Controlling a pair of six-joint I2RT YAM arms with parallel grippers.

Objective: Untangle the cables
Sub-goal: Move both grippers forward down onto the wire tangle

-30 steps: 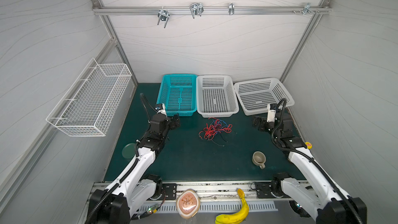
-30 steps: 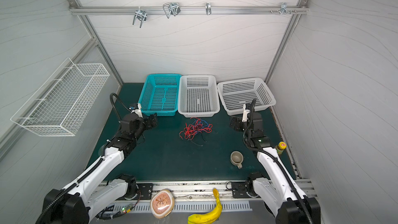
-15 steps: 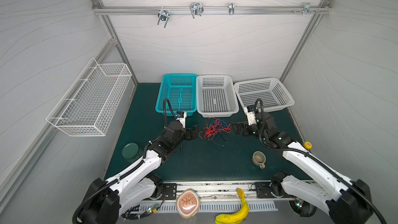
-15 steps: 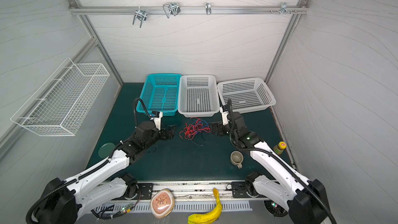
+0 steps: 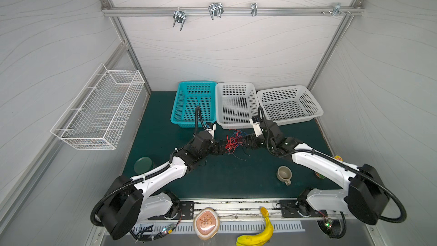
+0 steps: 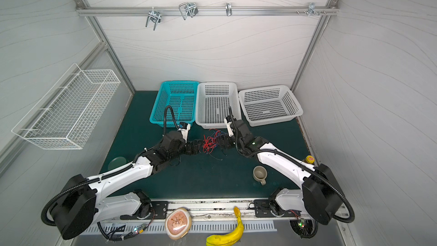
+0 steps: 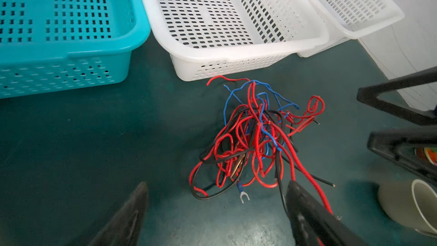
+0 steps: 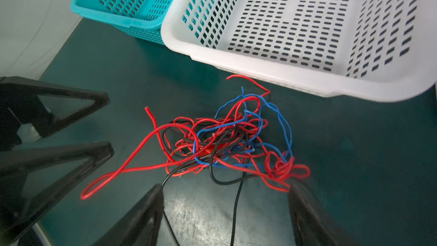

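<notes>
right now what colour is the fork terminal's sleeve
Blue sleeve, best seen in the left wrist view.

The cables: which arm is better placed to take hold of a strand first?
Probably the right. In its wrist view, black strands of the cables run between the fingers of the open right gripper; the left gripper, also open, has most of the tangle beyond its fingertips.
</notes>
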